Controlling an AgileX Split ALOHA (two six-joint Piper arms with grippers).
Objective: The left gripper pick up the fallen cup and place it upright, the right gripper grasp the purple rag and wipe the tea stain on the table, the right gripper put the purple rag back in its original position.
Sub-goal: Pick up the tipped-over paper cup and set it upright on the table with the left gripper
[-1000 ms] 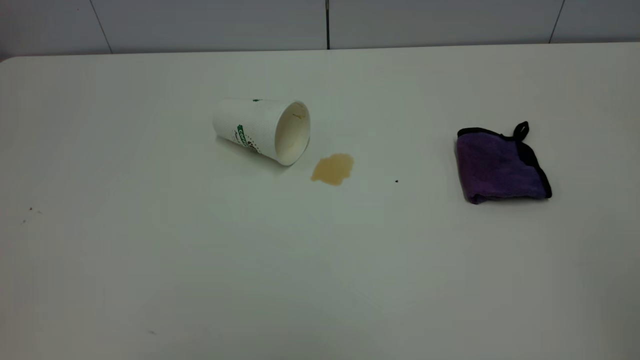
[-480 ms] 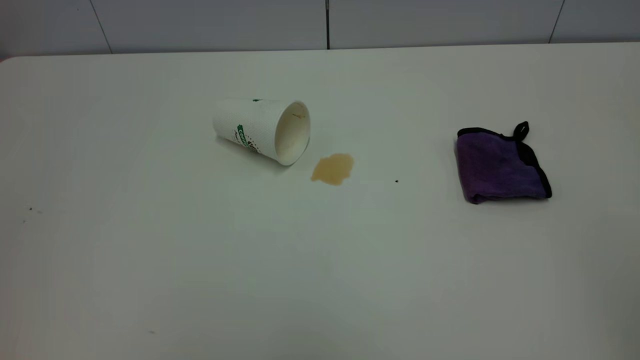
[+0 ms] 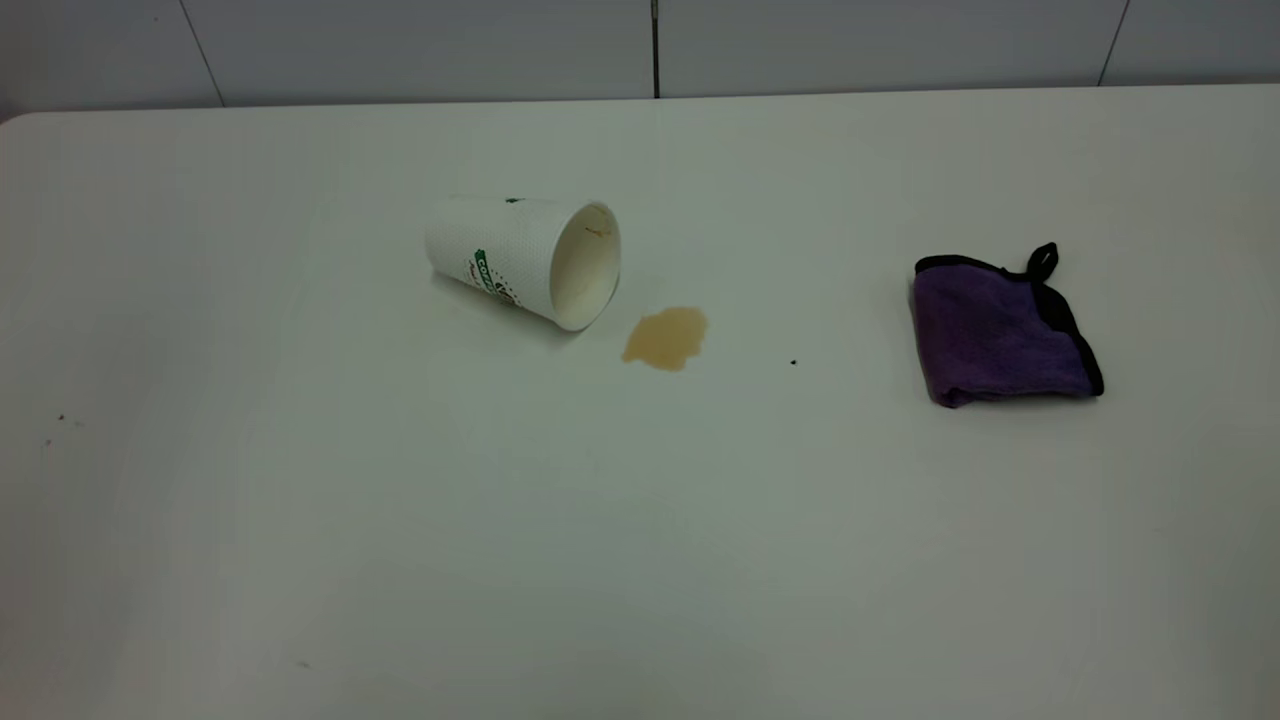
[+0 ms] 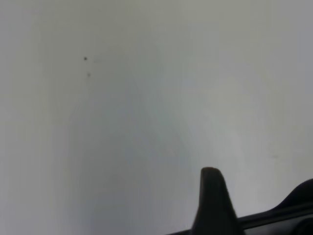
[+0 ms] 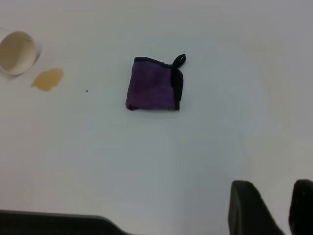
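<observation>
Nothing is done yet: the cup lies fallen on the bench beside the tea stain, the purple rag well apart. The left claw is fully open, the right one partly open.

grey panelled wall, dark seams

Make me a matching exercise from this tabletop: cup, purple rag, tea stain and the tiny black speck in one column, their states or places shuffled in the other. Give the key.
Things:
1. cup
2. purple rag
3. tea stain
4. black speck

Descriptions:
A. folded, alone towards the right arm's side
B. tan blotch just in front of an open mouth
C. lying on its side
D. between the blotch and the cloth

Pairs: 1-C, 2-A, 3-B, 4-D
</observation>
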